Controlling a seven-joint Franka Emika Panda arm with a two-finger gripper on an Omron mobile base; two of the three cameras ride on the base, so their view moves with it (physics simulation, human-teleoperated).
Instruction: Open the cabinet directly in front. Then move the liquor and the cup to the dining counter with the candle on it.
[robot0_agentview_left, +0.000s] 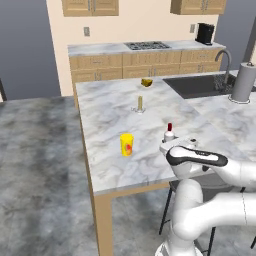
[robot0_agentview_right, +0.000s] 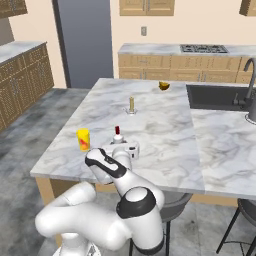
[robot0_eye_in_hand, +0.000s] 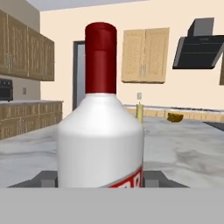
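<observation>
The pincer (robot0_eye_in_hand: 100, 178) stood level over the dining counter (robot0_agentview_left: 107, 125), its two fingers (robot0_eye_in_hand: 46, 178) set apart on either side of the liquor (robot0_eye_in_hand: 100, 144); whether they gripped the glass could not be told. The liquor stood upright between them. The cup (robot0_agentview_left: 126, 144) stood near, to the pincer's left. The candle (robot0_agentview_left: 140, 103) stood well beyond.
</observation>
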